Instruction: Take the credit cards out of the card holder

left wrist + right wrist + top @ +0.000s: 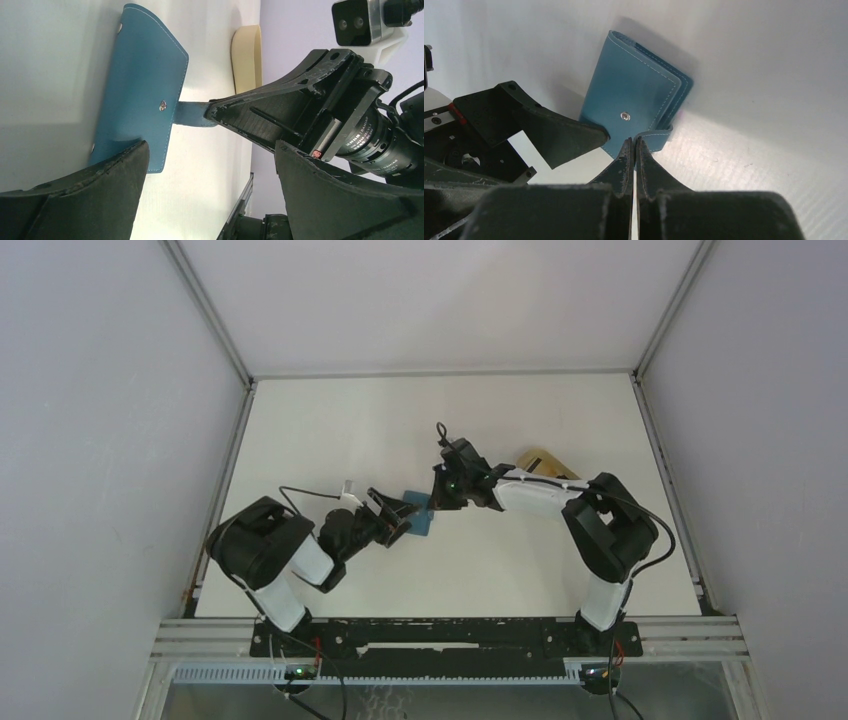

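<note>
Though folded — card holder (pixel 634 97), tab (pixel 655 140) pinched

The white counter (pixel 340 420) had a closed teal card holder (pixel 421 513) near its middle, held up at a tilt by its tab, with its stitched cover and snap stud in view. Well apart from it, toward the right rear, stood a pale tan curved band, though an arm partly hid it.
</note>
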